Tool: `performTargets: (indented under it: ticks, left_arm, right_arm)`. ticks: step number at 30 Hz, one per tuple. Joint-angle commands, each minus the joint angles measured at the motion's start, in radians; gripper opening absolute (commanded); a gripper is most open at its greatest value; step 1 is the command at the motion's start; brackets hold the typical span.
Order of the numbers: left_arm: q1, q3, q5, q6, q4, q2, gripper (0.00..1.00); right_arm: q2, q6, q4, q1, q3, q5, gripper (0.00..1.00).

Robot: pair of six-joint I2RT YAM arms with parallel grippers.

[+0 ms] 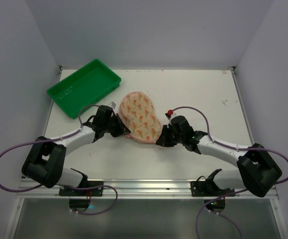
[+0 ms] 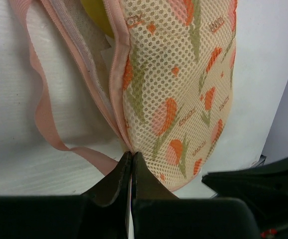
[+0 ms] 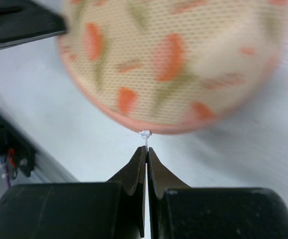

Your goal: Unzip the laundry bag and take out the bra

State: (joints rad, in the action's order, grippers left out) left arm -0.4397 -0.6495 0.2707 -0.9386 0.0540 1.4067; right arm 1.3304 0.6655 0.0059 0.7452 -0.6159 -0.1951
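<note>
Left gripper [image 2: 130, 158]: fingers closed, tips nipping the pink zip trim [image 2: 115, 89] at the near edge of the laundry bag [image 2: 183, 89]. Right gripper [image 3: 145, 152]: fingers closed on a small white zip pull [image 3: 144, 134] at the bag's rim. Bag: I see it lying flat mid-table between both grippers, zip parted beside the left one, something yellow [image 2: 96, 15] inside. Pink loop [image 2: 42, 109]: trailing on the white table [image 1: 203, 99]. Green tray [image 1: 84, 87]: far-left corner, apart from the bag.
</note>
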Motion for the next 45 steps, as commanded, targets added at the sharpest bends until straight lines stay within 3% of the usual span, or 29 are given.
performTargets:
  ticks: [1, 3, 8, 17, 18, 20, 21, 22, 24, 30, 35, 38, 39, 41, 42, 44, 45]
  left_arm:
    - [0.050, -0.045, 0.079, 0.124, 0.018, -0.011, 0.00]
    - [0.074, -0.047, 0.116, 0.196, 0.049, -0.029, 0.00]
    - [0.117, -0.079, 0.166, 0.300, 0.064, -0.013, 0.00]
    - [0.116, -0.407, 0.211, 0.279, -0.020, 0.294, 0.01]
    - [0.117, -0.433, 0.202, 0.279, -0.008, 0.301, 0.25]
    - [0.118, -0.463, 0.158, 0.267, 0.029, 0.276, 0.51]
    - [0.118, -0.454, 0.136, 0.261, 0.038, 0.256, 0.76]
    - [0.118, -0.420, 0.116, 0.255, 0.062, 0.211, 0.83]
    - [0.118, -0.371, 0.067, 0.230, 0.087, 0.164, 0.91]
    - [0.058, -0.167, 0.111, 0.159, 0.044, 0.041, 0.93]
    - [-0.001, -0.125, 0.128, 0.116, -0.025, 0.074, 0.86]
    - [-0.025, -0.136, 0.107, 0.118, -0.029, 0.113, 0.70]
    - [-0.034, -0.139, 0.105, 0.116, -0.032, 0.126, 0.57]
    - [-0.047, -0.142, 0.081, 0.115, -0.036, 0.155, 0.42]
    - [-0.054, -0.144, 0.076, 0.112, -0.036, 0.164, 0.23]
    - [-0.054, -0.141, 0.070, 0.097, -0.072, 0.178, 0.00]
    - [-0.053, -0.141, 0.064, 0.095, -0.081, 0.178, 0.00]
  right_arm:
    - [-0.059, 0.006, -0.107, -0.121, 0.050, 0.063, 0.00]
    - [-0.082, 0.014, -0.118, -0.199, 0.071, 0.059, 0.00]
    - [-0.086, -0.041, -0.095, -0.199, 0.033, 0.020, 0.00]
    - [0.030, 0.062, 0.063, 0.045, -0.048, -0.101, 0.00]
    - [0.045, 0.066, 0.063, 0.051, -0.062, -0.099, 0.00]
    - [0.082, 0.069, 0.066, 0.057, -0.096, -0.083, 0.00]
    - [0.092, 0.069, 0.068, 0.057, -0.107, -0.078, 0.00]
    - [0.099, 0.065, 0.071, 0.057, -0.117, -0.066, 0.00]
    - [0.124, 0.056, 0.069, 0.057, -0.151, -0.052, 0.00]
    - [0.153, 0.042, 0.078, 0.057, -0.183, -0.059, 0.00]
    - [0.154, 0.023, 0.077, 0.057, -0.168, -0.063, 0.00]
    - [0.150, 0.022, 0.077, 0.057, -0.153, -0.060, 0.00]
    - [0.145, 0.022, 0.077, 0.057, -0.148, -0.058, 0.00]
    - [0.128, 0.020, 0.077, 0.057, -0.133, -0.053, 0.00]
    - [0.122, 0.017, 0.072, 0.057, -0.127, -0.049, 0.00]
    - [0.099, 0.003, 0.048, 0.057, -0.105, -0.037, 0.00]
    - [0.086, -0.001, 0.039, 0.057, -0.093, -0.035, 0.00]
